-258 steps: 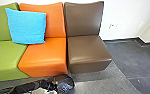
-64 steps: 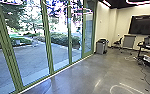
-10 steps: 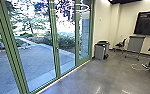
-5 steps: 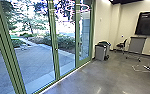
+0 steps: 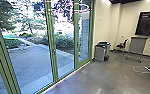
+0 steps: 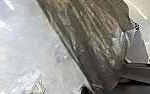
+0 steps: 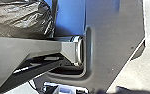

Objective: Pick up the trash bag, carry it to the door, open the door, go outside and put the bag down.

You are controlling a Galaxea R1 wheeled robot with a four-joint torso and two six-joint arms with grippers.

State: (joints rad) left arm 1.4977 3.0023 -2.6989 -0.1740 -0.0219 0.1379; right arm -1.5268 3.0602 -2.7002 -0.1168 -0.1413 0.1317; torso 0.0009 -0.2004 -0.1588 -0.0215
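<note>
Nearer the bin (image 5: 100, 53) than a few seconds ago, the robot has rolled on beside the glass wall (image 5: 54, 53). Dark and crinkled, the trash bag (image 6: 91, 37) narrows down to the left gripper (image 6: 103, 87) in the left wrist view and bulges beside the robot's bar in the right one; how far open the left gripper is, whether it has hold of the bag, and how the right gripper stands, I cannot tell. Behind the green-framed panes lie paving (image 5: 32, 65) and bushes (image 5: 63, 43). Beyond the bin are a chair (image 5: 121, 46), a grey panel (image 5: 138, 45) and a wall screen (image 5: 148, 23).
</note>
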